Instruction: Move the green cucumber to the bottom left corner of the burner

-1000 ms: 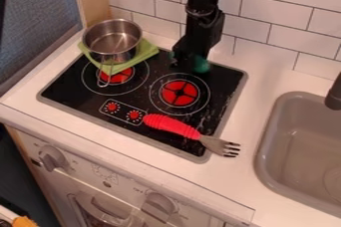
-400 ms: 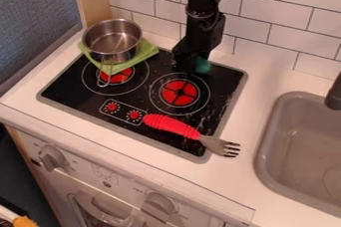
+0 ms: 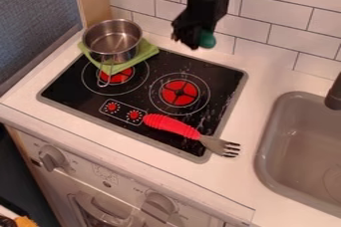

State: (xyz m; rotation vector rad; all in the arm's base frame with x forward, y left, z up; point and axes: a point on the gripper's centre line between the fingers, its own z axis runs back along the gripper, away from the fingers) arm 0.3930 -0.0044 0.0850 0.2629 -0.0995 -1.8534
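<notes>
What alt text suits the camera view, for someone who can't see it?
A black robot hand holds a partly hidden green cucumber above the back of a flat black stovetop. A red-handled fork lies at its front right corner; a silver metal pot rests on a green cloth, back left.

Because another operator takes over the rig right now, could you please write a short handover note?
Gripper: the black two-finger gripper is closed on the green cucumber, above the rear edge of the black stove top.
Other things: a silver metal pot on a light green cloth, rear left; a fork with ribbed red handle across the front right edge.
Done: cucumber grasped and lifted.
Left: carry it to the bottom left corner, lower, release.
</notes>
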